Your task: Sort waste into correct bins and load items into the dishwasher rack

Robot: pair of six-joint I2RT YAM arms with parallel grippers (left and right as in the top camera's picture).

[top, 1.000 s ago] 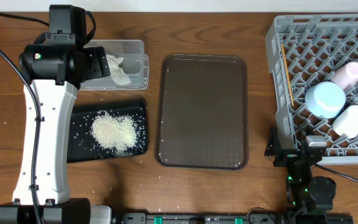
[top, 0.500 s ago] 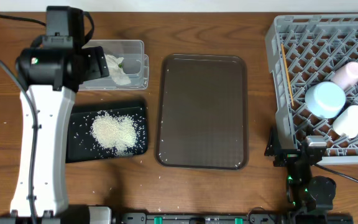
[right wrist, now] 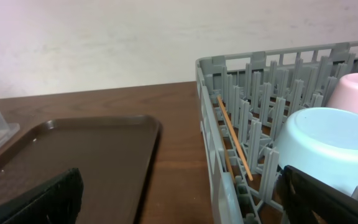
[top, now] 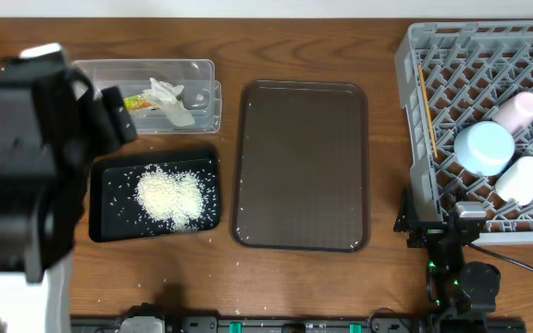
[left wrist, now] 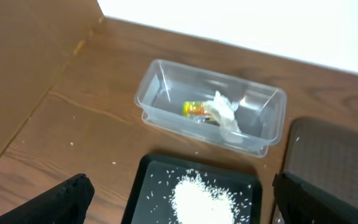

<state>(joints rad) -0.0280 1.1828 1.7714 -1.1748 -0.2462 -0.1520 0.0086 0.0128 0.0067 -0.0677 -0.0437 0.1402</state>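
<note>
Rack [top: 415,55], far rt, holds light-blue bowl [top: 485,146], white cup [top: 523,178], pink cup [top: 518,109], chopsticks [top: 427,106]. Serving tray [top: 303,166] centre. Black tray [top: 105,222], lt, carries rice heap [top: 167,195] w/ loose grains; clear tub [top: 192,69] behind it holds napkin [top: 169,100], wrapper [top: 135,103]. L gripper [left wrist: 191,199], R gripper [right wrist: 182,202] both spread wide, empty. Risk: L gripper hangs near bins; low swing could scatter rice.

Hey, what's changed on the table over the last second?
The left arm pulled back off the tub, leftward and up, uncovering the wrapper inside. Nothing grasped or released. Rice, black tray, brown tray, rack and right arm stayed put.
</note>
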